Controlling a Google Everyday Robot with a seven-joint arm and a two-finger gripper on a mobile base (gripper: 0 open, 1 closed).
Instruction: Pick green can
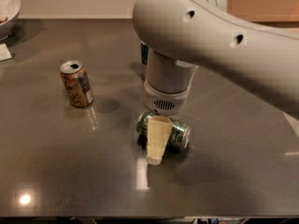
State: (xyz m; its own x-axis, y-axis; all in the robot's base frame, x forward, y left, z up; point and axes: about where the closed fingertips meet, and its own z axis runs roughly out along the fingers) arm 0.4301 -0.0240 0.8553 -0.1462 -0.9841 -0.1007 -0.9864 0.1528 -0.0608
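Three cans on this dark table as far as I can count. Can someone run through it left to right?

reply: sure. Far left at the back there's a white bowl, cut off by the frame, with a bit of white paper just in front of it. Then the orange-brown can, upright, well apart from everything else. Next is a blue can further back, mostly hidden behind the arm, so only a sliver shows. The green can is lying on its side near the middle of the table, towards the front.

OP: and the gripper?

reply: the gripper is right down on the green can, hanging off that big white arm that comes in from the upper right. Its pale end crosses the middle of the can and stays above the tabletop. Honestly can't tell if it's squeezed onto the can or just sitting loose around it.
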